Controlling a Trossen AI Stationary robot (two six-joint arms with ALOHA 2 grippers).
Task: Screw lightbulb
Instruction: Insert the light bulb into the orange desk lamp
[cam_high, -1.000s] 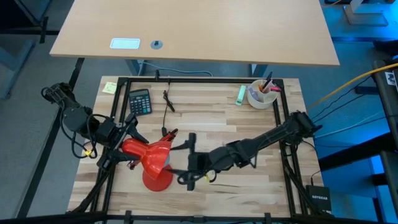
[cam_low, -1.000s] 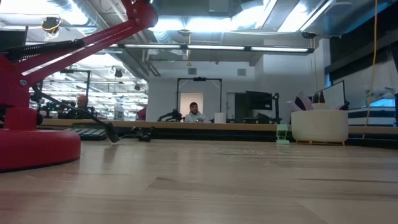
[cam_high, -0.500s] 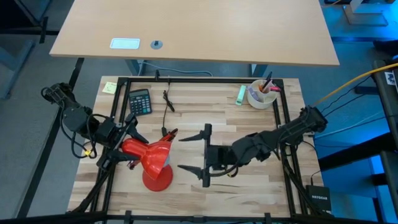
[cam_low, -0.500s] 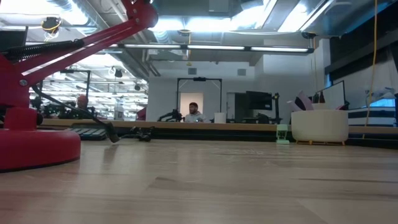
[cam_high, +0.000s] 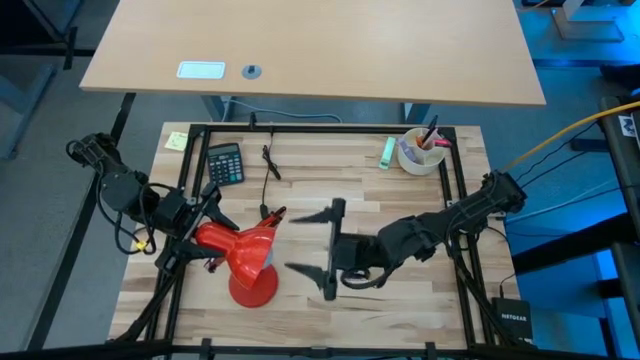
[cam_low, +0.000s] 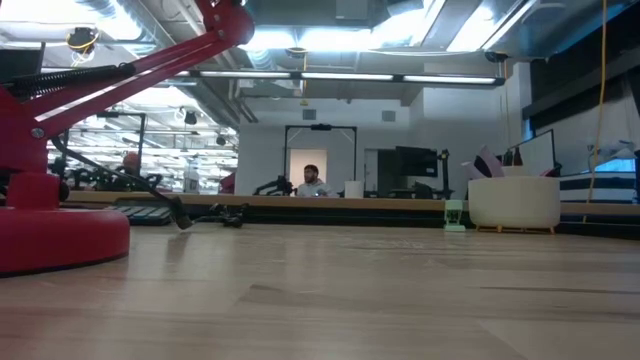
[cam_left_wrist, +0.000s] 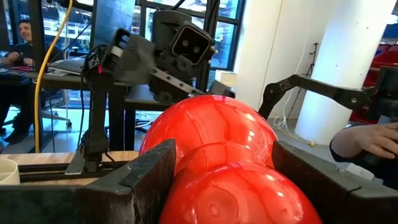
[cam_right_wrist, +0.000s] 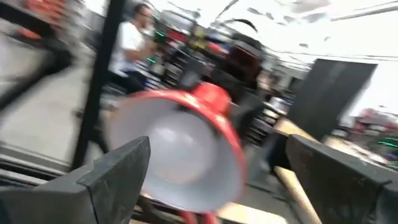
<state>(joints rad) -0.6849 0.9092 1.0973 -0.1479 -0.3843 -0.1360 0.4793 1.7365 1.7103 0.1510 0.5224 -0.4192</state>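
Left hand (cam_high: 205, 238): clamped around the red lamp's shade (cam_high: 250, 253), steadying it.
Right hand (cam_high: 315, 240): wide open, empty, just right of shade.
Lightbulb (cam_right_wrist: 176, 142): seated inside shade.
Left: probably only withdrawal.

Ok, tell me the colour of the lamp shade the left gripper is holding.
Red: the lamp shade is glossy red, clearest in the left wrist view, between the left gripper's fingers.

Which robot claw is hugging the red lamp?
The left gripper: its fingers clasp the red lamp shade. The right gripper is wide open beside it, empty.
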